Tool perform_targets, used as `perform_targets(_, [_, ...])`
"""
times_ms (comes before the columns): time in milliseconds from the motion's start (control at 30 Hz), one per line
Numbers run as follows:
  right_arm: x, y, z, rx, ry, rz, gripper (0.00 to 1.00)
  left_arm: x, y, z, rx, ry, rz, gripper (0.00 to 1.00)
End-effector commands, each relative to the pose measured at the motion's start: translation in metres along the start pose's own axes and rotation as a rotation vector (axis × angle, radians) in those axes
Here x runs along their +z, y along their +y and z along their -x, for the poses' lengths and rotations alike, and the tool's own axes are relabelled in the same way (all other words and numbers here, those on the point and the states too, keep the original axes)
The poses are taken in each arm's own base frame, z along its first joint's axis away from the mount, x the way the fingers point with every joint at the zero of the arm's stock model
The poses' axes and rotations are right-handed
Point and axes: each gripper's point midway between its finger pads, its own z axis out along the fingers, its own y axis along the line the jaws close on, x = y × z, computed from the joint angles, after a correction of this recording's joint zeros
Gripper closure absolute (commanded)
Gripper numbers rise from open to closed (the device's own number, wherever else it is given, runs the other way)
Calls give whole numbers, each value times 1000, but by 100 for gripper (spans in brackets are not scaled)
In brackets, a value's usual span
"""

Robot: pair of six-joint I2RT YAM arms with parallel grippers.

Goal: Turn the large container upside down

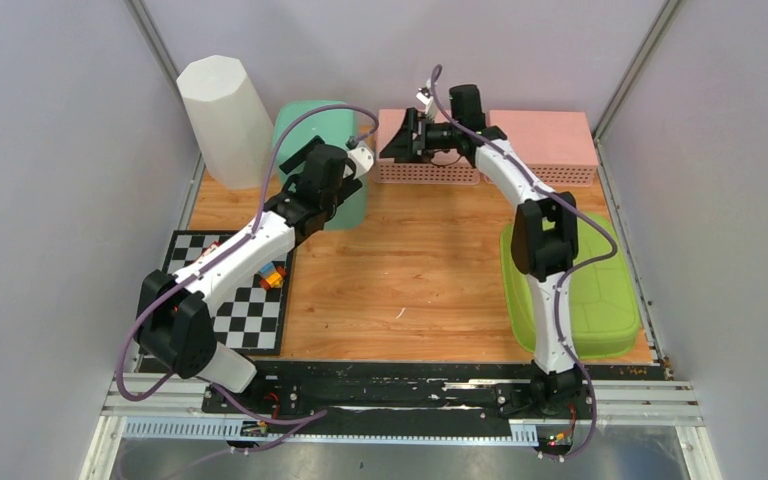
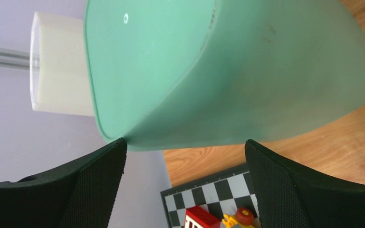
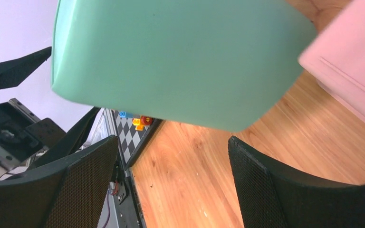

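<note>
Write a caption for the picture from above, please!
Left gripper and right gripper, both open, face the mint-green container on the wooden table.

Smooth matt plastic container, wood-grain table

On my counter a tall white bin stands at the far left, a pink basket along the back, a lime tub on my right, toy bricks on a checkered mat.

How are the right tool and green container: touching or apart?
Apart. The right wrist view shows a clear gap between the right tool and the green container.
</note>
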Motion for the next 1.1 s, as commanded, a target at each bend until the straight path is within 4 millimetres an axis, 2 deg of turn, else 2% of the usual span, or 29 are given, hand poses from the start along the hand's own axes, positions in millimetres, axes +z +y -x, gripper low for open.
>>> perform_targets(0, [-40, 23, 16, -60, -66, -12, 12, -5, 25, 32, -33, -106, 51, 1])
perform_targets(100, [-58, 37, 12, -76, -73, -5, 12, -17, 38, 41, -61, -139, 55, 0])
perform_targets(267, [-94, 84, -3, -169, -89, 19, 10, -40, 52, 36, -104, -163, 56, 0])
perform_targets(333, [-110, 99, -11, -218, -98, 13, 9, -47, 49, 26, -120, -150, 44, 0])
perform_targets(500, [-142, 126, -39, -315, -110, -11, 7, -54, 25, 5, -143, -152, -33, 0])
perform_targets(567, [-151, 133, -52, -353, -110, -21, 6, -51, 22, -2, -120, -144, -14, 0])
perform_targets(700, [-169, 146, -73, -431, -112, -56, 4, -35, 28, -6, -86, -118, 37, 0])
perform_targets(933, [-188, 157, -100, -514, -115, -84, 1, 1, 39, 4, -49, -98, 112, 0])
perform_targets(1067, [-194, 158, -106, -554, -128, -102, 0, 18, 39, 9, -16, -83, 127, 0])
